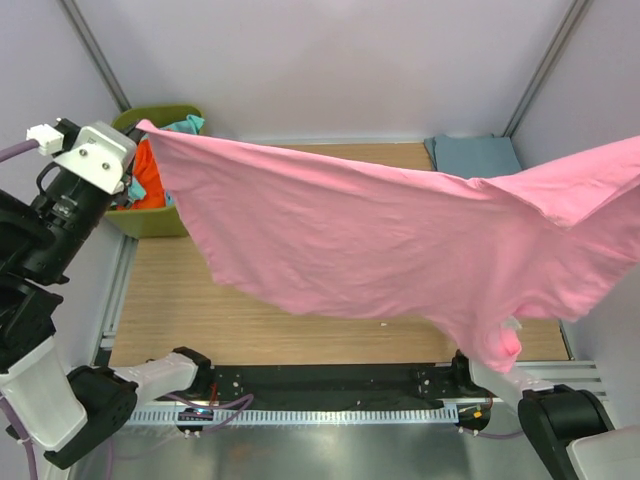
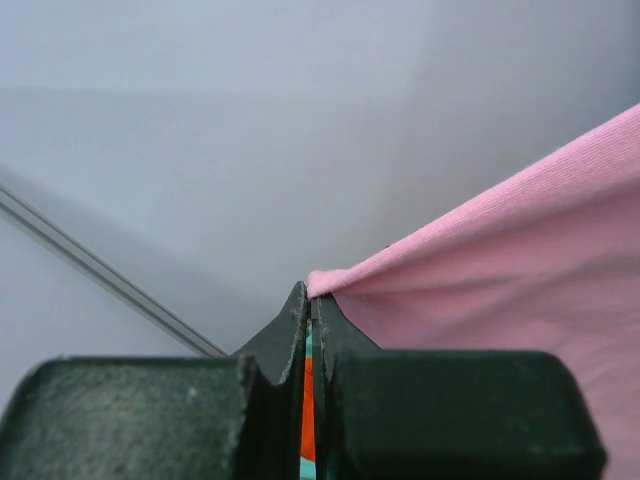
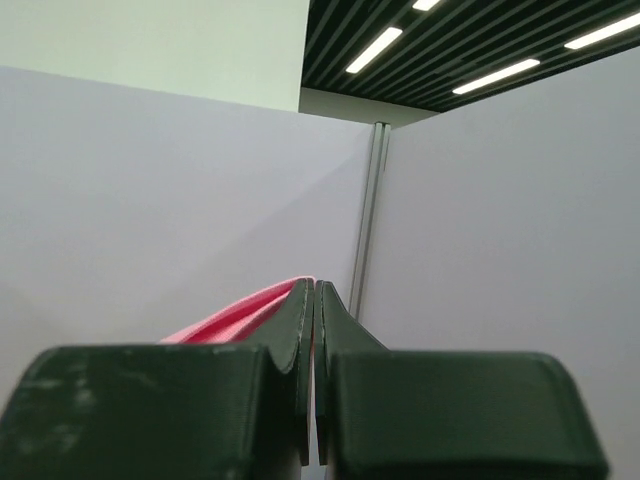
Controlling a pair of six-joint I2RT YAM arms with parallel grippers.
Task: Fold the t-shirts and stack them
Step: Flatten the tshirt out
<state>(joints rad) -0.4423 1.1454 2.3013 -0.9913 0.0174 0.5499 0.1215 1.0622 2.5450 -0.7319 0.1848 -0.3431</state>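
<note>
Pink t-shirt (image 1: 380, 240) is held stretched in the air across the bench (image 1: 200, 320), L to R, clear of the wood. Left end effector (image 2: 308, 292) is clamped on one corner of it: jaws are pressed together and the cloth edge is pinched at the tips (best seen in left wrist cam). Right end effector (image 3: 314, 290) is likewise closed on pink cloth, w/ a fold seen running along one finger into the tips; it's out of frame in the top view. Shirt sags mid-span, and a bunched part w/ a white tag hangs lowest, near the front-right of the bench. Orange t-shirt (image 1: 148, 185) and teal t-shirt (image 1: 188, 124) are seen in the olive-green bin (image 1: 150, 225) at the far-left corner. Blue-grey t-shirt (image 1: 472, 155) is laid flat at the far-right corner.
</note>
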